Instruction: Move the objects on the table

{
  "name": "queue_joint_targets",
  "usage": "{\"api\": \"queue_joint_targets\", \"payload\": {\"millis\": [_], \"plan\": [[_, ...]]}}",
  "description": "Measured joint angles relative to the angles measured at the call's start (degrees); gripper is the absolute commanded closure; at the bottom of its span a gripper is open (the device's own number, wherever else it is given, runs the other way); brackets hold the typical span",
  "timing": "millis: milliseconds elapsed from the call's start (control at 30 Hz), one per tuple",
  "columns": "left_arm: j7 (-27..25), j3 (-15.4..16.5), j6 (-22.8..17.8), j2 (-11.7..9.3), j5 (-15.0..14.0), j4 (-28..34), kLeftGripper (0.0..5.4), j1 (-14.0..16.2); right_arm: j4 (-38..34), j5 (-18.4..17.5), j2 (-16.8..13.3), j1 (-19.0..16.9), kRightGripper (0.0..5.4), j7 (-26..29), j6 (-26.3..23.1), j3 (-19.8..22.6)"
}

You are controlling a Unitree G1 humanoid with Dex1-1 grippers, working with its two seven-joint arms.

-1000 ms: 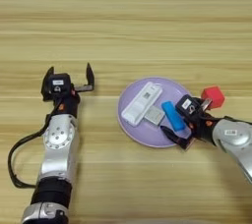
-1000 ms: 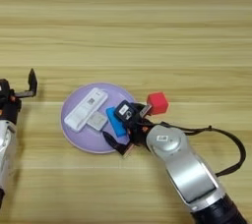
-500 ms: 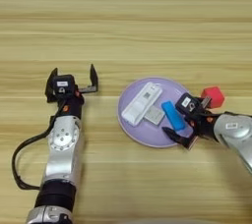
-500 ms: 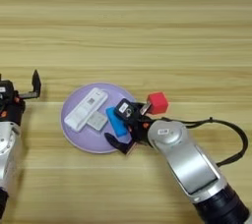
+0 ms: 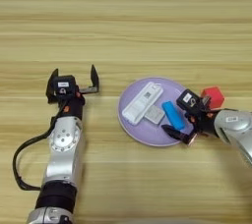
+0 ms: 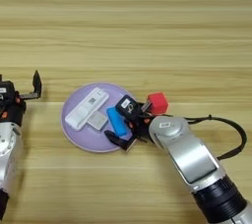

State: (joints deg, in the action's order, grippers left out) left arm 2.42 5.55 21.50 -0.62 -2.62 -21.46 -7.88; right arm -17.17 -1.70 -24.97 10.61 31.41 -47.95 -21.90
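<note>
The wooden table (image 5: pixel 147 16) is covered by long plank grain. On it lies the lilac plate (image 5: pixel 135 129), on which the white bar (image 5: pixel 142 102), blue block (image 5: pixel 173 115) and grey rectangle (image 5: pixel 155 114) are held. The red cube (image 5: pixel 213 97) is set just beside the rim. The right gripper (image 6: pixel 132 124) — fingers apart — is placed at the plate's right edge; the left gripper (image 5: pixel 73 79) — fingers spread — is seen well left.
</note>
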Motion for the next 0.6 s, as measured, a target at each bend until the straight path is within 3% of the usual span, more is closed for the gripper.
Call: {"api": "queue_joint_targets", "payload": {"millis": [600], "plan": [[0.25,-0.07,-0.58,-0.01,0.00,0.53,0.00,0.10,0.17,-0.17,0.01,-0.77,2.35,0.23,1.24,-0.29]]}}
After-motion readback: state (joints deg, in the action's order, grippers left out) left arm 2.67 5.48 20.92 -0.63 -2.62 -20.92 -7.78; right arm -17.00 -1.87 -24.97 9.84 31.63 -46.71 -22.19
